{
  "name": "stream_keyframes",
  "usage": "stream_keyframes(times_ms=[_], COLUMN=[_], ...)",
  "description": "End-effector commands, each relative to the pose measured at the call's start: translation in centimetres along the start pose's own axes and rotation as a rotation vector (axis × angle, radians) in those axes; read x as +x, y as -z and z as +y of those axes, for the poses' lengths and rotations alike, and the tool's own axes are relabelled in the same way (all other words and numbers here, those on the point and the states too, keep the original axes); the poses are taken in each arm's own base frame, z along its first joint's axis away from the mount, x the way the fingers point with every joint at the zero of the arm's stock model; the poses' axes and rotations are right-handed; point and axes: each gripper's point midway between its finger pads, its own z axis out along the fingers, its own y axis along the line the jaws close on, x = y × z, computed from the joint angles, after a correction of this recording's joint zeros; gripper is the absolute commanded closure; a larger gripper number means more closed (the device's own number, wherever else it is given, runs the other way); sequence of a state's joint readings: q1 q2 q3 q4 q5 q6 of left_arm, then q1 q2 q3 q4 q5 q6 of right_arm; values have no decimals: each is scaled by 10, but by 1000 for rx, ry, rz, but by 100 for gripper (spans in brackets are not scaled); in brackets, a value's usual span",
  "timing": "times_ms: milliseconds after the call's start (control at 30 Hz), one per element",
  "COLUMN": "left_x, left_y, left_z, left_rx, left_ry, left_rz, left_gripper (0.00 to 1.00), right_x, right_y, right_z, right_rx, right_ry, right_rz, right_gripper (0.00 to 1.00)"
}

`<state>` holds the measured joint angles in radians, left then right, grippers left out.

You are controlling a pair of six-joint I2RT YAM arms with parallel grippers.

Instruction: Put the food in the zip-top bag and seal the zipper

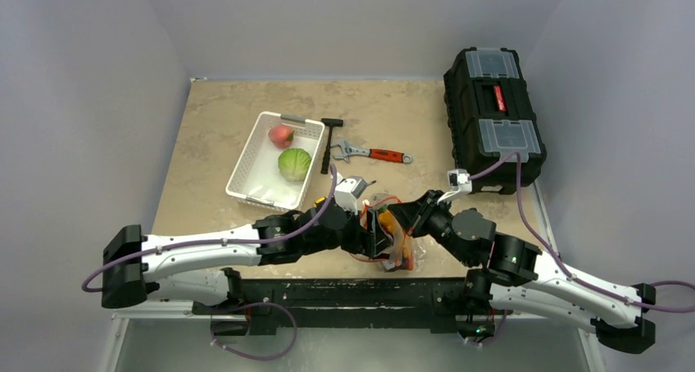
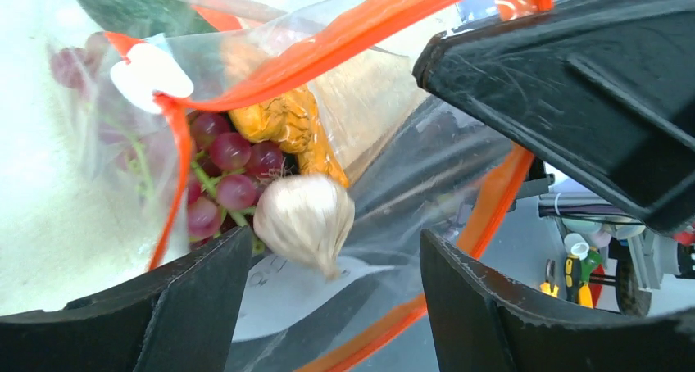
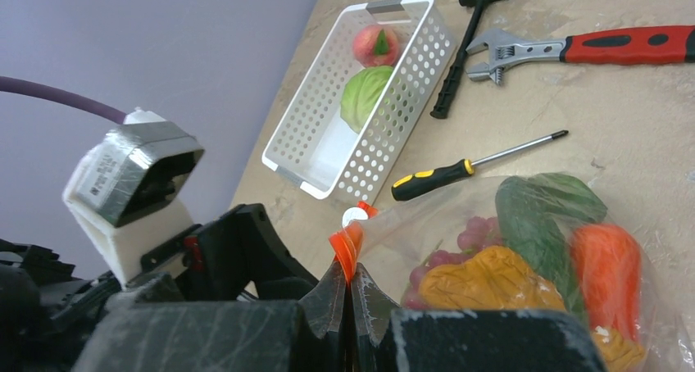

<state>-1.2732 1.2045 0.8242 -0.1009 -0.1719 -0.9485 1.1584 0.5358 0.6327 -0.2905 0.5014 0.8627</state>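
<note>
Soft, even light falls from above on my table [image 1: 213, 118], leaving only faint shadows and no harsh glare. In my left wrist view the far left blows out to white behind the zip-top bag [image 2: 385, 102], whose plastic carries a pale sheen, and my left gripper [image 2: 336, 249] looms dark and blurred near the lens. My right wrist view is crisp far off, but my right gripper [image 3: 348, 286] is soft and shadowed up close.

Clear zip-top bag [image 2: 426, 167] holds grapes [image 2: 233, 171], carrot [image 3: 606, 274], garlic [image 2: 305, 220], its orange zipper [image 2: 352, 40] open; peach [image 1: 280, 135], cabbage [image 1: 294, 165] in basket [image 3: 393, 118].
</note>
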Motion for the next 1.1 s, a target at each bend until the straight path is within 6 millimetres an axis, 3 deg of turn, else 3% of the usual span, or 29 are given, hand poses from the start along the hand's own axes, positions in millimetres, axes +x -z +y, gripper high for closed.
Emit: stream_keyframes(times_ms=[0, 233, 367, 500, 533, 567, 800, 1067], left_x=[-22, -66, -87, -113, -121, -126, -162, -198], left_y=[30, 89, 117, 143, 146, 151, 148, 117], left_z=[3, 41, 77, 115, 119, 132, 193, 267], left_rx=[-47, -208, -276, -388, -394, -459, -695, -795], left_ry=[-60, -132, -74, -38, 99, -22, 10, 330], left_rz=[-58, -195, -284, -424, -481, -473, -461, -462], left_gripper=[27, 20, 16, 6, 4, 2, 0, 0], right_x=[-23, -17, -18, -17, -16, -16, -19, -24], right_y=[2, -2, -3, -3, -4, -4, 0, 7], right_z=[23, 20, 21, 19, 19, 18, 16, 14], right_rx=[-71, -68, -70, -68, -67, -67, -65, -65], right_ry=[-41, -28, -22, -16, -16, -15, -11, -16], right_rz=[-71, -68, -70, -71, -70, -70, -78, -88], right_gripper=[100, 100, 100, 100, 100, 100, 100, 100])
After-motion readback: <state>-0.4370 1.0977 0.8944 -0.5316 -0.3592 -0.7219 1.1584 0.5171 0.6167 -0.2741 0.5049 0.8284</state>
